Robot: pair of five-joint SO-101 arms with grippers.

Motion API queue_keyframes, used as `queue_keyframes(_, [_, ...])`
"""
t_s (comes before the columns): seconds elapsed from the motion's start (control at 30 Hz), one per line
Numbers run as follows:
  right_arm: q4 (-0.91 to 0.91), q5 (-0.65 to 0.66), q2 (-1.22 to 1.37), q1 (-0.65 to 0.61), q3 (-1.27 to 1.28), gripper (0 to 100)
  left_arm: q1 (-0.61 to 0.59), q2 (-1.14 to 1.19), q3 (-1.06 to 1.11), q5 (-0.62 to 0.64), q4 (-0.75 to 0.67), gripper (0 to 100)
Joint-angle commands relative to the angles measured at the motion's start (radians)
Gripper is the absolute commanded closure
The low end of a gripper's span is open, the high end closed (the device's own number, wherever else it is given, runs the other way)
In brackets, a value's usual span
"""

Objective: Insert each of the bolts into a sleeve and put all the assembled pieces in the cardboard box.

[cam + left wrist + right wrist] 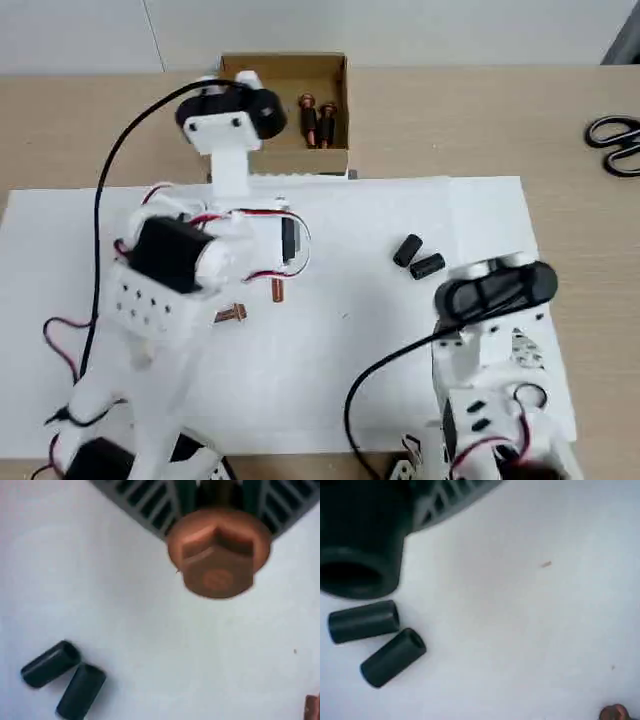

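Scissors (612, 143) well apart from loose sleeves (407, 249)

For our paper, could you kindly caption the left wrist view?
Left gripper holds a copper bolt head-on above a white sheet with two black sleeves.

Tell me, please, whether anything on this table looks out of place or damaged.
Nothing looks damaged or spilled. The one stray item is the scissors, lying on the bare table off the white sheet, and they seem unrelated to the job.

wooden table (480, 120) | white sheet (400, 340) on it | scissors (615, 145) near its right edge | pale wall (400, 30) behind
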Motion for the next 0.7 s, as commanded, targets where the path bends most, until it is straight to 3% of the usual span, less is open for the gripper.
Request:
queue_keyframes(0.0, [-0.096,-0.074,-0.015,-0.027,0.069,99.5,0.003,-0.118,0.093,0.058,-0.13,100])
queue_keyframes(0.2, [-0.294,-0.118,-0.015,-0.255,0.216,99.5,0.005,-0.33,0.369,0.121,-0.423,100])
queue_keyframes(0.4, [-0.378,-0.199,-0.015,-0.476,0.307,99.5,0.002,-0.58,0.711,0.137,-0.703,100])
queue_keyframes(0.67, [-0.371,-0.198,-0.015,-0.61,0.311,99.5,0.009,-0.933,1.059,0.133,-0.862,100])
